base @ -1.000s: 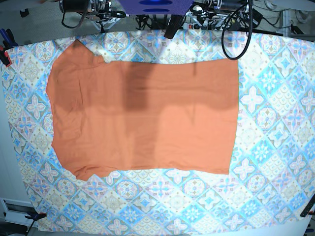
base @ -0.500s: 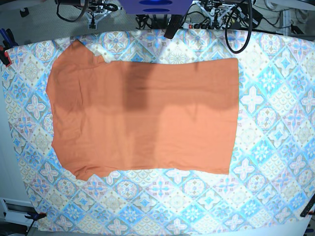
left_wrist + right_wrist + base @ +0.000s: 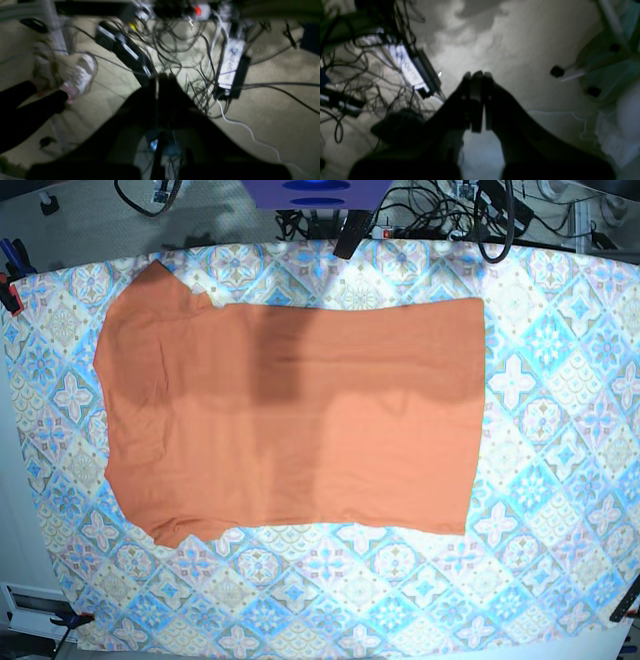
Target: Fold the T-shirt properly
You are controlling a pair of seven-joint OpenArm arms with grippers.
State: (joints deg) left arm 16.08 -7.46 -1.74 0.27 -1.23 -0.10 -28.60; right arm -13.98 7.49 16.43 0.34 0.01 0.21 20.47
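Orange T-shirt [image 3: 290,415] is seen spread flat on the table, over the blue-and-beige tile-patterned tablecloth [image 3: 560,480], filling the centre and left of the base view. One sleeve [image 3: 160,285] is pointed toward the upper left of the frame, another [image 3: 165,530] toward the lower left; the straight hem runs down the right side of the shirt. A darker shadow band is cast across the upper middle of the fabric. Light creases are visible near the left edge. No arm is seen over the cloth in the base view; only cables [image 3: 490,220] and dark hardware are seen along the top edge.

In the left wrist view, the left hand [image 3: 160,77] is shown dark and blurred at centre, fingers pressed together with nothing between them. It is pointed at a floor littered with tangled cables [image 3: 180,50] and a white-labelled power adapter [image 3: 231,67] at upper right. A person's shoe [image 3: 80,75] and dark trouser leg are seen at left.

In the right wrist view, the right hand [image 3: 477,75] is shown at centre, also closed narrow and empty, fingers touching. A power adapter [image 3: 412,70] and cables are seen at upper left, a pale chair base [image 3: 602,72] at right. The shirt is not seen in either wrist view.
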